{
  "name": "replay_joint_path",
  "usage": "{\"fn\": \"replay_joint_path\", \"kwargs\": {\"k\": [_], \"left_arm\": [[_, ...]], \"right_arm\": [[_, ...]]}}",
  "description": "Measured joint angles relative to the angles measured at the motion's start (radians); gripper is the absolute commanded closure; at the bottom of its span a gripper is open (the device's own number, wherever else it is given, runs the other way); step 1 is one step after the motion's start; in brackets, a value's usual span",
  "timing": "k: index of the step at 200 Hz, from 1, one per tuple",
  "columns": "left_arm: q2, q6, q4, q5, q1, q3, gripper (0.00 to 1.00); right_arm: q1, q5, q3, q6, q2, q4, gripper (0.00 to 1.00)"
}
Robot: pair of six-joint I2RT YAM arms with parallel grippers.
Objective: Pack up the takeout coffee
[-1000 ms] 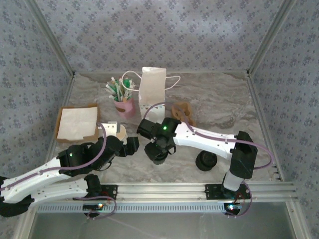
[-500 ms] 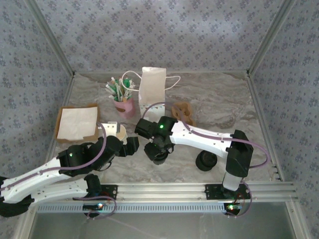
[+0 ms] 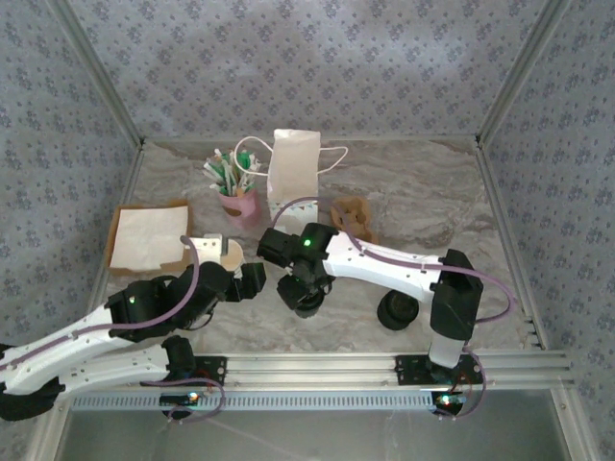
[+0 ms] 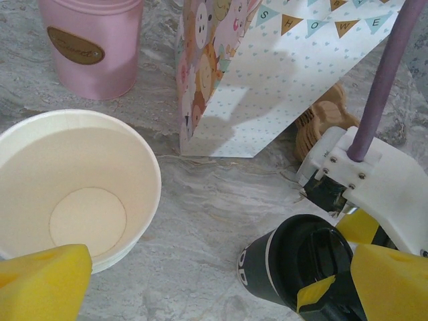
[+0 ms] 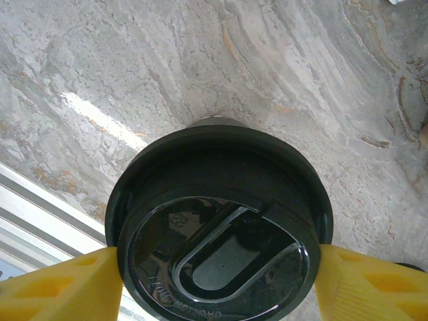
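Note:
The takeout coffee (image 3: 307,301) stands on the marble table just left of centre. It is a dark cup with white lettering (image 4: 264,267), and its round black lid (image 5: 217,234) is on. My right gripper (image 3: 307,288) reaches down over it, and both yellow pads (image 5: 57,287) press the lid's rim from either side. In the right wrist view, the right gripper (image 5: 217,284) is shut on the lid. My left gripper (image 3: 245,279) hovers just left of the cup. The left gripper (image 4: 221,294) is open, with nothing between its pads (image 4: 40,281).
An open white paper cup (image 4: 73,187) (image 3: 229,253) sits beside my left gripper. Behind it are a pink cup of sticks (image 3: 238,204), a patterned paper bag (image 3: 293,173) and brown cardboard pieces (image 3: 353,216). A napkin tray (image 3: 149,238) lies left, and a black stack (image 3: 397,309) right.
The right arm's wrist has edged slightly left over the lidded cup and its elbow has swung left. The left arm has hardly shifted.

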Motion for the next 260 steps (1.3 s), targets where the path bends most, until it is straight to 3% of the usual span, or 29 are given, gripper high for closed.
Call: {"fn": "replay_joint_path", "kwargs": {"k": [260], "left_arm": [[-0.011, 0.001, 0.019, 0.000, 0.000, -0.016, 0.01]], "right_arm": [[-0.015, -0.026, -0.047, -0.046, 0.016, 0.048, 0.24]]}}
